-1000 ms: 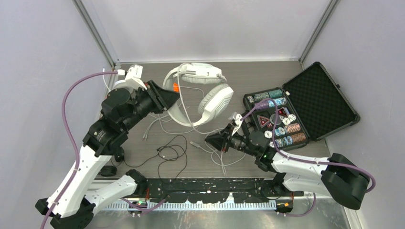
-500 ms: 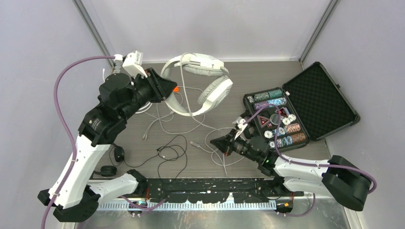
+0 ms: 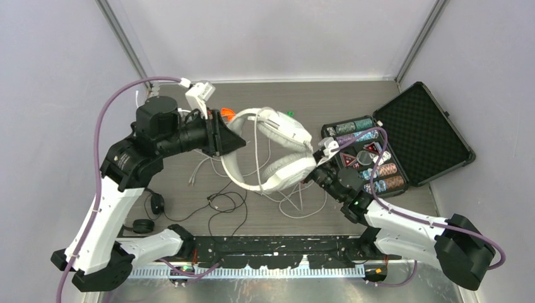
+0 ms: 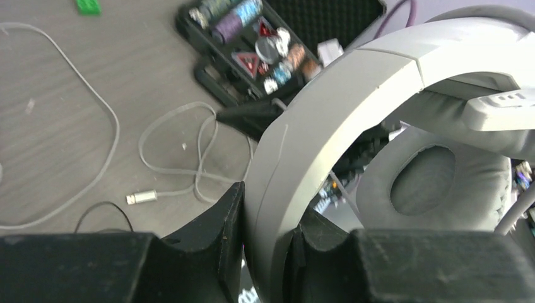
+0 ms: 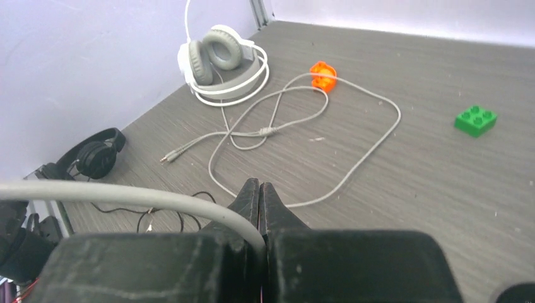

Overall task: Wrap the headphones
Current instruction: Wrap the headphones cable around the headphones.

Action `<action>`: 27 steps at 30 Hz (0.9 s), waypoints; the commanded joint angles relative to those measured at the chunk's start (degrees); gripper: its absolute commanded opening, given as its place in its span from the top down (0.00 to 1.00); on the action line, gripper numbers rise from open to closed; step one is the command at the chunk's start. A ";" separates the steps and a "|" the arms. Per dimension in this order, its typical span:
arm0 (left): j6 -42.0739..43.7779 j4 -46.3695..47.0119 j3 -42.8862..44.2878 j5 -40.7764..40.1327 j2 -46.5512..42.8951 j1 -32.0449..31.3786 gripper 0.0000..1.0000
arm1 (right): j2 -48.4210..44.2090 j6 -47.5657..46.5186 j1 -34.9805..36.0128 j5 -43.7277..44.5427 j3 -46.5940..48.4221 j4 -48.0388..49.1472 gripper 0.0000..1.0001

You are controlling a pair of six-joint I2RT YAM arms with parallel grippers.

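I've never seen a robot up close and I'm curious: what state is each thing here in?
Left fingers: clamped on the headband of the big white headphones.
Right fingers: shut on a white cord.
Second white headphones: lying on the table, cord loose.
Black headphones: lying flat, cord unwound.
Case: lid open, chips inside.

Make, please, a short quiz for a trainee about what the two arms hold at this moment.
1. True or false: the left fingers clamp the headband of the white headphones.
2. What do the right fingers pinch? A: a white cord. B: the green brick. C: a poker chip.
3. Is the lid of the chip case open or shut?
Key: 1 true; 2 A; 3 open.
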 commanded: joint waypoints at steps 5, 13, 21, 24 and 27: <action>2.65 1.39 -5.35 25.64 0.71 -0.09 1.00 | -0.99 -7.95 -1.54 -8.01 6.59 -2.31 0.99; 22.00 -16.55 -1.80 18.56 6.29 -0.09 1.00 | -10.44 -9.67 -1.86 -11.76 11.11 -15.42 0.99; 40.19 -22.83 -0.89 3.28 10.59 -0.53 1.00 | -16.67 -7.57 -1.91 -13.25 15.35 -30.25 0.99; 45.03 -23.14 -1.52 -1.26 11.41 -1.36 1.00 | -15.53 -5.24 -1.89 -12.65 20.16 -38.79 0.99; 48.05 -20.78 -2.91 -5.37 10.71 -2.38 1.00 | -14.38 -3.19 -1.86 -11.76 24.02 -45.19 0.99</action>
